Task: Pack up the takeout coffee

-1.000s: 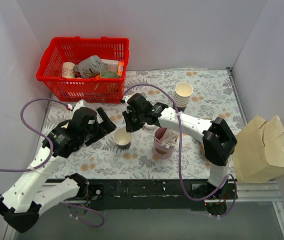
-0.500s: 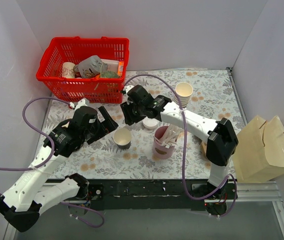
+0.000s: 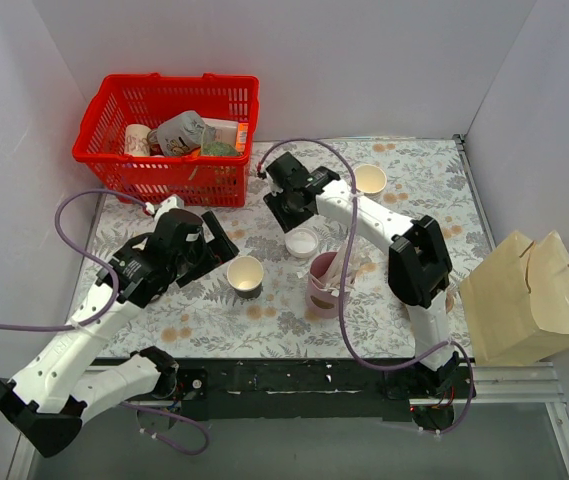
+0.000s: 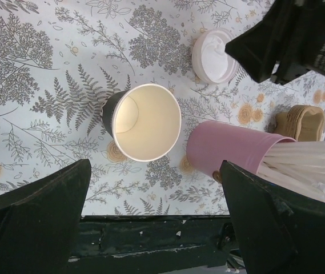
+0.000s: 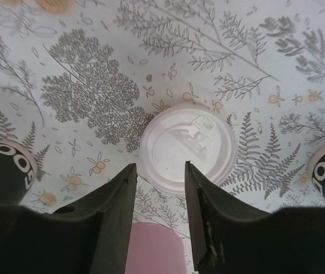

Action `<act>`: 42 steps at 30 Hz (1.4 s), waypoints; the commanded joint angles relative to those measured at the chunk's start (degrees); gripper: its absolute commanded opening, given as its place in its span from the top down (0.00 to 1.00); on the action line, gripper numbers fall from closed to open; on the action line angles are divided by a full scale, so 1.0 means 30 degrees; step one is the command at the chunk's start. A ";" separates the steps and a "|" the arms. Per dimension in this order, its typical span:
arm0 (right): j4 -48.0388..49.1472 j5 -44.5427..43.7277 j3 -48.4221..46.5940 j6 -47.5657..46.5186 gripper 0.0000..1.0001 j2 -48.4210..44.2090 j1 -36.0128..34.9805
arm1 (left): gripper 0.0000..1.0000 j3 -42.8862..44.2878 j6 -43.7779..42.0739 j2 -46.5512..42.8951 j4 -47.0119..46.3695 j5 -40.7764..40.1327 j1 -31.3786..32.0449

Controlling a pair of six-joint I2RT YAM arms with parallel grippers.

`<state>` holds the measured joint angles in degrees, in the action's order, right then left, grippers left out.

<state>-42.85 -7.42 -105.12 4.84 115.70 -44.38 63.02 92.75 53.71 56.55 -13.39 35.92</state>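
Because its white lid (image 5: 186, 147) lies apart on the table (image 3: 426, 195), the brown paper cup (image 4: 145, 121) stands uncovered. Jaws parted and empty, the right gripper (image 5: 159, 168) hangs above the lid and the left gripper (image 4: 153, 171) faces the cup, likely for capping.

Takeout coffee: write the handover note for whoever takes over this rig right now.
Left gripper: open, empty, hovering over the dark brown cup.
Right gripper: open, empty, above the white lid.
Cup: upright on the table, lidless. The lid lies flat on the table beside it, apart from it.
Paper bag: at the table's right edge.
Done: nothing packed.
Left, probably: press the lid onto the cup, then put the cup in the bag.
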 commanded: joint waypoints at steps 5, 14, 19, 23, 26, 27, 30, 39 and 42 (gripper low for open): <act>-0.1742 0.0451 -0.1376 -0.1524 0.57 0.1951 -0.0236 | 0.02 0.0496 -0.0067 0.0581 0.0368 -0.0987 0.0067; -0.1419 0.1244 -0.0936 -0.2580 0.58 0.2185 -0.0236 | 0.02 0.0466 -0.0184 0.0787 0.0103 -0.0870 0.0067; -0.1420 0.1213 -0.0965 -0.2581 0.63 0.2566 -0.0265 | 0.02 0.0408 -0.0126 0.0758 0.0074 -0.0840 0.0096; -0.1273 0.1243 -0.1024 -0.2551 0.65 0.2625 -0.0352 | 0.02 0.0320 -0.0096 0.0875 0.0016 -0.0724 0.0067; -0.1244 0.1448 -0.1024 -0.2552 0.65 0.2742 -0.0411 | 0.02 0.0291 -0.0096 0.0933 -0.0013 -0.0665 0.0067; -0.1273 0.1448 -0.1053 -0.2551 0.65 0.2800 -0.0412 | 0.02 0.0262 -0.0096 0.0962 -0.0043 -0.0635 0.0096; -0.1244 0.1448 -0.1082 -0.2551 0.65 0.2888 -0.0441 | 0.02 0.0261 -0.0096 0.0963 -0.0101 -0.0606 0.0096; -0.1419 0.1214 -0.1551 -0.2376 0.68 0.3416 -0.0528 | 0.02 0.0232 -0.0096 0.0817 -0.0102 -0.0547 0.0067; -0.1420 0.1068 -0.1552 -0.2375 0.69 0.3562 -0.0529 | 0.02 0.0232 -0.0096 0.0817 -0.0101 -0.0547 0.0067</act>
<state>-46.85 -3.95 -107.48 -1.93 125.67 -45.65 63.05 92.79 56.90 56.66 -14.48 35.92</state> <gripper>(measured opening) 0.318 0.981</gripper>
